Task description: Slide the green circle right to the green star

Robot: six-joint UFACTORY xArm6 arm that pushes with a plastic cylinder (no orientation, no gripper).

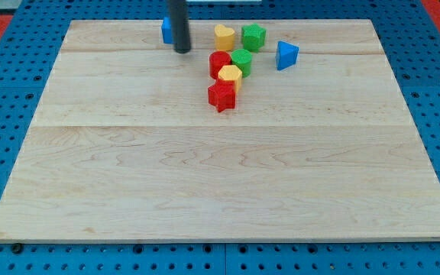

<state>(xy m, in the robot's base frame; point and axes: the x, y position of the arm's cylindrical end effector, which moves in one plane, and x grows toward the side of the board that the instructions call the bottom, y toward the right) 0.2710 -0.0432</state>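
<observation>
The green circle (242, 60) lies near the board's top middle, packed between a red block (219, 63) on its left and a yellow block (230, 76) just below it. The green star (253, 37) sits a little above and to the right of the circle, with a small gap between them. My tip (182, 50) rests on the board well to the left of the cluster, next to a blue block (166, 30) that the rod partly hides. The tip touches neither green block.
A yellow heart (224, 37) lies left of the green star. A red star (221, 96) lies below the yellow block. A blue triangle (286, 55) lies right of the green circle. The wooden board (220, 183) rests on a blue pegboard.
</observation>
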